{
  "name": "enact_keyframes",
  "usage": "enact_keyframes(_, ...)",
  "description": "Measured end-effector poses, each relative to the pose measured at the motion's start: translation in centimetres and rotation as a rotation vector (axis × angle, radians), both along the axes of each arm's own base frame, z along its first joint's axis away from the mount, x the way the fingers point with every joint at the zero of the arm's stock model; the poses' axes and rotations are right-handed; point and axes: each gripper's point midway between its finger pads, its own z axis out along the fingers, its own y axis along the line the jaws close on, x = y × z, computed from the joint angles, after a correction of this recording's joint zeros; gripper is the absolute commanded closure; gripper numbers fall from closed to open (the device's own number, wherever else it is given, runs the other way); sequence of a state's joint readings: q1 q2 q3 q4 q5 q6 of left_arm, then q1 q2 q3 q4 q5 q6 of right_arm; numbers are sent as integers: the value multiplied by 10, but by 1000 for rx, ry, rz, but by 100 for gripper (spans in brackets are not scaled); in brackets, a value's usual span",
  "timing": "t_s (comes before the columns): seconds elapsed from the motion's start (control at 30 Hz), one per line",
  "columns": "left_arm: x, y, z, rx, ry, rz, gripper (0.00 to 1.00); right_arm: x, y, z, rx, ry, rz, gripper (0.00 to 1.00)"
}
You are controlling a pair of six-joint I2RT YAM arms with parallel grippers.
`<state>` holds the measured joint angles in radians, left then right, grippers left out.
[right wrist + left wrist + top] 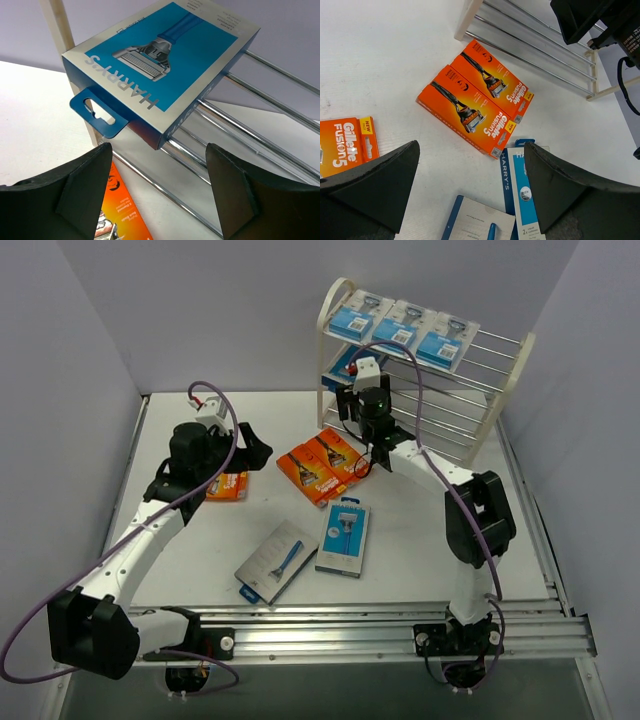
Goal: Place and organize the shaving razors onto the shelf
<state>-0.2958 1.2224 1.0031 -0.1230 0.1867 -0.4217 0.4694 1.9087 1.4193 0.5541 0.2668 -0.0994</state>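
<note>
On the shelf [57, 17] lies a razor pack [160, 65]

Blue razor pack [165, 65] flat on shelf [265, 145]

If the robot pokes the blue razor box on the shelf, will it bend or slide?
It probably stays stiff: the blue razor box looks like flat cardboard with crisp edges. It might slide easily, since it lies on smooth metal rods. Its tab end seems to overhang, so it could tip.

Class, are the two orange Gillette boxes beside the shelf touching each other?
Touching. The left wrist view shows the upper orange box and the lower orange box with long edges flush, no gap between.
</note>
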Motion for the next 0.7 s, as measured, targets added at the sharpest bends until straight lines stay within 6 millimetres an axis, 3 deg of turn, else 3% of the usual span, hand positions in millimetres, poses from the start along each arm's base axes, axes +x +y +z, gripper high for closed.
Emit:
enact_keyframes(0.27, -1, 0, 3, -9, -4, 3, 6, -26, -2, 11, 9, -5, 5, 27)
enact_keyframes(0.47, 2, 6, 3, -37, 13, 47, 6, -71, -13, 1, 26, 33, -1, 26)
enact_keyframes(0.7, 5, 11, -3, -64, 44, 91, 6, -130, -17, 11, 143, 56, 15, 24)
